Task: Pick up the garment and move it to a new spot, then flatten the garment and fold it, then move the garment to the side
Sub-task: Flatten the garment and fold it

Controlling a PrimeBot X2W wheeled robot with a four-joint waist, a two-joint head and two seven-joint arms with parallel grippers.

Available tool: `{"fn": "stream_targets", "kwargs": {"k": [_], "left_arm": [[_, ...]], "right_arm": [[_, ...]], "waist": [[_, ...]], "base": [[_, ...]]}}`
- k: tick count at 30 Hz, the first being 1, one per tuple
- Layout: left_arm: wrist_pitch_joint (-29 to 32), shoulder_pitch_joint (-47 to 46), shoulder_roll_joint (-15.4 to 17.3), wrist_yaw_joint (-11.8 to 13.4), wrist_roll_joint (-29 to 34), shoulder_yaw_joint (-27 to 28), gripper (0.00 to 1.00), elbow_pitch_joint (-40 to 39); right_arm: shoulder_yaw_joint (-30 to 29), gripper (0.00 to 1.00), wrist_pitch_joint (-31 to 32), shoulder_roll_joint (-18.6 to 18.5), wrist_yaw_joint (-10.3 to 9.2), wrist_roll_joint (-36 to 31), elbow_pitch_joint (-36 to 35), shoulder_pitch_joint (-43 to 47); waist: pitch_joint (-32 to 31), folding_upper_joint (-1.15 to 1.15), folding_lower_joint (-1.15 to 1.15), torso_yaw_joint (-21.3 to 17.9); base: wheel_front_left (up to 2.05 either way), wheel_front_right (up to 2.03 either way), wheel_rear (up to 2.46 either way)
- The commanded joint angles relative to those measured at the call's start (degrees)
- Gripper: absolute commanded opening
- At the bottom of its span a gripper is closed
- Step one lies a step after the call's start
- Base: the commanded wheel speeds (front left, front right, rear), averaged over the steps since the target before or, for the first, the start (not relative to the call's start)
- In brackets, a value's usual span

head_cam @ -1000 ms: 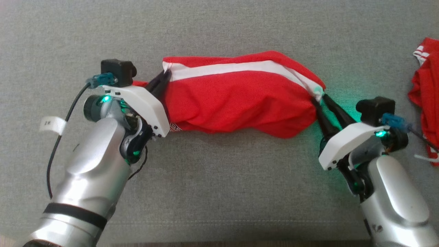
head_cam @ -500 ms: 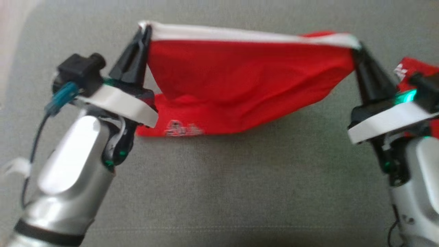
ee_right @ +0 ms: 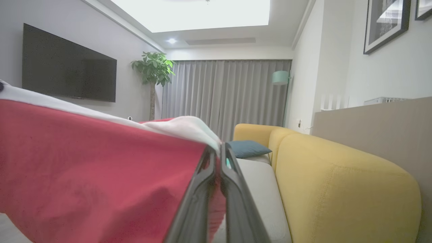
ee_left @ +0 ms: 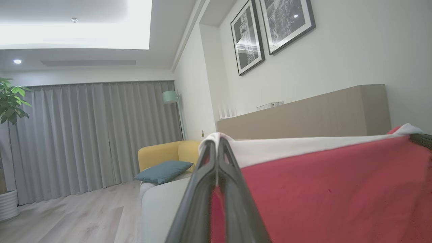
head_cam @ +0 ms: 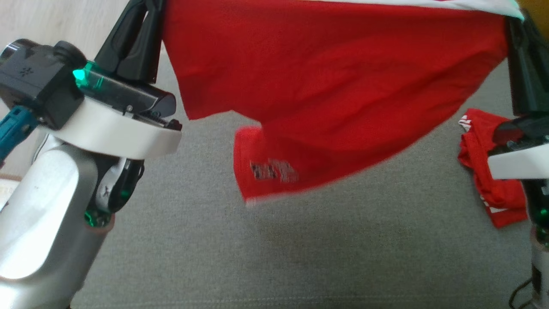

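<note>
The red garment (head_cam: 326, 81), with a white band along its top edge, hangs in the air stretched between my two grippers, clear of the grey cushion. My left gripper (head_cam: 146, 17) is shut on its upper left corner, seen pinched between the fingertips in the left wrist view (ee_left: 216, 143). At the upper right corner my right gripper (head_cam: 517, 25) is shut on the white band (ee_right: 189, 130). A lower flap with a small printed logo (head_cam: 273, 171) dangles below the middle.
A second crumpled red garment (head_cam: 489, 180) lies on the grey sofa cushion (head_cam: 257, 257) at the right, beside my right arm. A yellow sofa back (ee_right: 337, 175) and a blue pillow (ee_left: 163, 170) stand beyond. Pale wood floor (head_cam: 51, 21) shows at the upper left.
Both grippers rose and spread apart with the garment, lifting it off the cushion until it hangs stretched. The head camera has also shifted.
</note>
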Motion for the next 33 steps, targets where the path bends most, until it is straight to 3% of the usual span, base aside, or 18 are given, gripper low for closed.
{"fn": "stream_targets", "kwargs": {"k": [1,7,13,18,25,28,33], "left_arm": [[0.74,-3.52,2.44,0.39,0.08,2.94,0.00,-1.85],[2.36,-4.92,2.02,-0.60,-1.63,2.44,0.00,-0.05],[0.32,-9.18,-0.73,-2.83,-3.95,2.52,0.00,8.79],[-4.93,-17.83,-4.74,-5.91,-4.60,2.80,0.00,23.92],[-11.65,-30.81,-9.15,-8.82,0.07,3.93,0.00,43.42],[-11.75,-31.62,-11.52,-9.80,1.99,5.93,0.00,47.32],[-11.77,-25.62,-15.42,-11.40,3.63,10.96,0.00,52.05]], "right_arm": [[0.21,0.00,0.92,0.17,0.37,0.71,-2.36,-0.70],[-0.04,0.00,2.67,0.87,0.37,2.45,-2.08,-1.81],[1.54,0.00,0.97,1.11,0.37,5.18,4.60,-7.05],[4.35,0.00,-5.16,2.21,0.37,7.97,18.60,-18.55],[10.23,0.00,-21.10,5.93,0.37,10.79,41.17,-35.88],[14.54,0.00,-27.29,7.16,0.37,11.60,50.74,-39.69],[23.07,0.00,-30.51,8.79,0.37,13.70,63.93,-40.05]], "waist": [[-0.75,0.00,0.00,-0.46],[0.01,0.00,0.00,-0.66],[3.13,0.00,0.00,-0.94],[6.67,0.00,0.00,-1.94],[9.88,0.00,0.00,-3.40],[11.68,0.00,0.00,-3.65],[14.58,0.00,0.00,-3.29]], "base": [[0.00,0.00,0.00],[0.00,0.00,0.00],[0.00,0.00,0.00],[0.00,0.00,0.00],[0.00,0.00,0.00],[0.00,0.00,0.00],[0.00,0.00,0.00]]}}
